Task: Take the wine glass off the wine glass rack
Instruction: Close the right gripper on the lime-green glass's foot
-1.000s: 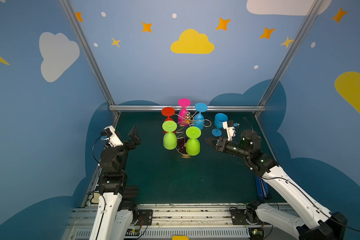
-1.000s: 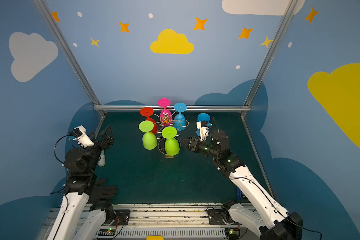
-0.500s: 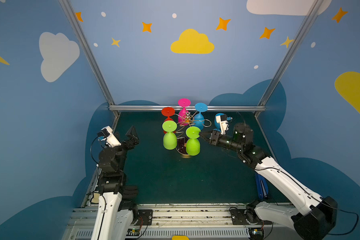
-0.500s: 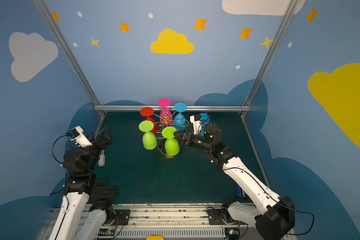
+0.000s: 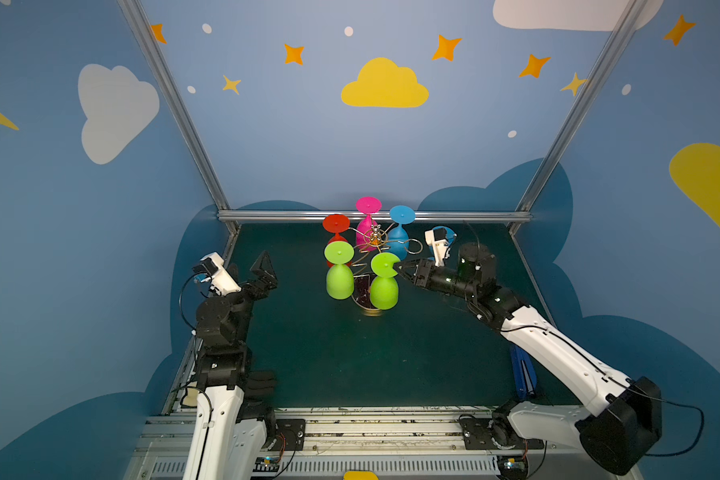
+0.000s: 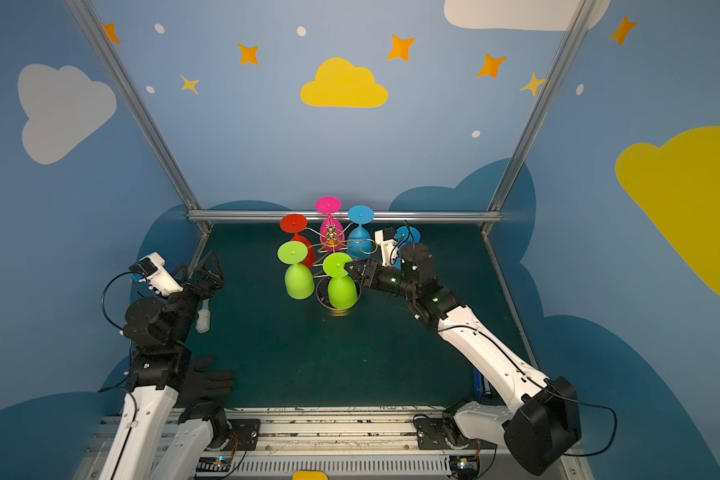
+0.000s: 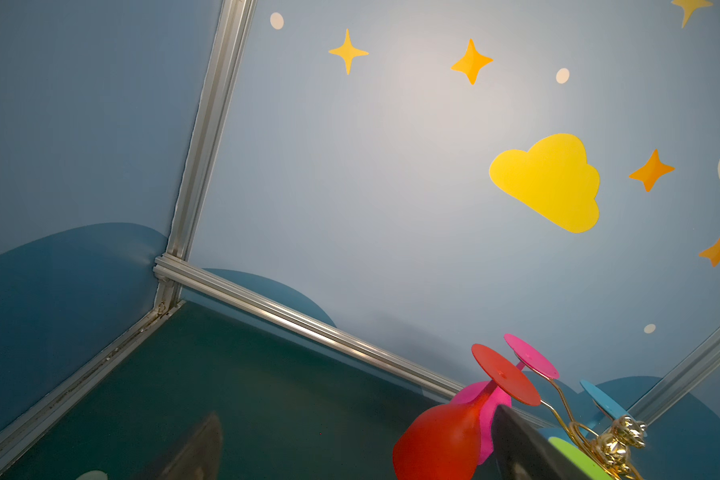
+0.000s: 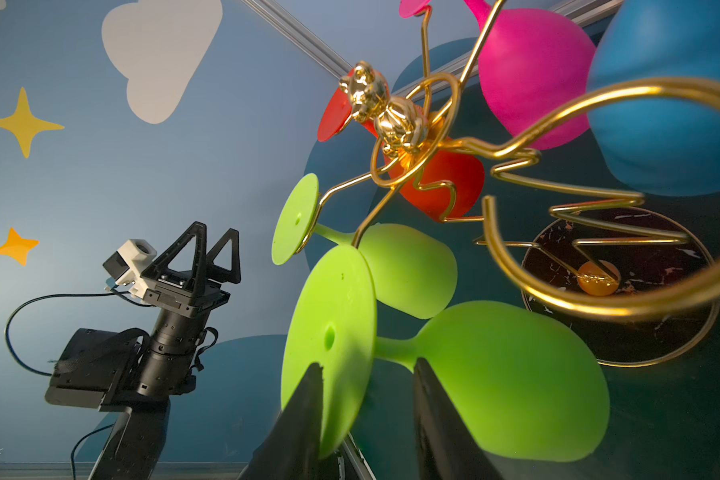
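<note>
Glasses hang upside down by their feet on the wine glass rack [image 5: 375, 238] in both top views, at the back middle of the table [image 5: 350, 365]: a red glass [image 5: 336, 223], a pink glass [image 5: 368, 205], a blue glass [image 5: 402, 215] and, in front, two green ones. The right gripper [image 5: 402, 268] reaches in level to the foot of the nearer green wine glass [image 5: 384, 286], which hangs on its wire arm over the rack's round base, beside the other green glass [image 5: 339, 276]. The left gripper [image 5: 262, 270] is raised near the left wall, well apart from the rack, jaws spread wide, released. The left wrist view shows the red glass [image 7: 445, 440] and the rack's gold wire [image 7: 616, 432] past one of the left gripper's fingers [image 7: 520, 449]. In the right wrist view the right gripper's fingers [image 8: 304, 407] straddle the edge of that glass's foot: one before its flat face, one on the stem side with a gap, so the jaws are not clamped.
</note>
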Motion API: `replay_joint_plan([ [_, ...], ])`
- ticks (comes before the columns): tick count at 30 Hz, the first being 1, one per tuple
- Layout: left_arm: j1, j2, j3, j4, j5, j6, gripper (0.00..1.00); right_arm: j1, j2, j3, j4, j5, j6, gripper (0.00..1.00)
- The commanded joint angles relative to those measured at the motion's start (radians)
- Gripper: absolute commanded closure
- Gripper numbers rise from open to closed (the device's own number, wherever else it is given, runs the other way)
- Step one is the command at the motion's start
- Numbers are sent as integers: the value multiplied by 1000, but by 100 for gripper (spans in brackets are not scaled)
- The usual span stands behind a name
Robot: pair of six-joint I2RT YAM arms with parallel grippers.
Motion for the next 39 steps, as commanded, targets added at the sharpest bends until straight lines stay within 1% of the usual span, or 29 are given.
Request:
replay_joint_plan([
  [1, 6, -12, -1, 15, 8, 1, 1, 6, 10, 26, 42, -22, 11, 69],
  [9, 7, -15, -1, 13, 6, 1, 1, 4, 3, 21, 58, -29, 28, 93],
  [12, 8, -17, -2, 13, 6, 2, 1, 5, 0, 18, 59, -26, 35, 98],
  [14, 7, -16, -1, 13, 6, 1, 1, 4, -3, 16, 65, -26, 42, 100],
  [25, 7, -17, -1, 13, 7, 0, 1, 2, -11, 35, 101, -36, 83, 100],
  [36, 8, -17, -2, 13, 5, 2, 1, -15, 22, 68, 194, -65, 176, 100],
  [39, 7, -17, -1, 13, 5, 1, 1, -17, 33, 74, 205, -69, 184, 100],
])
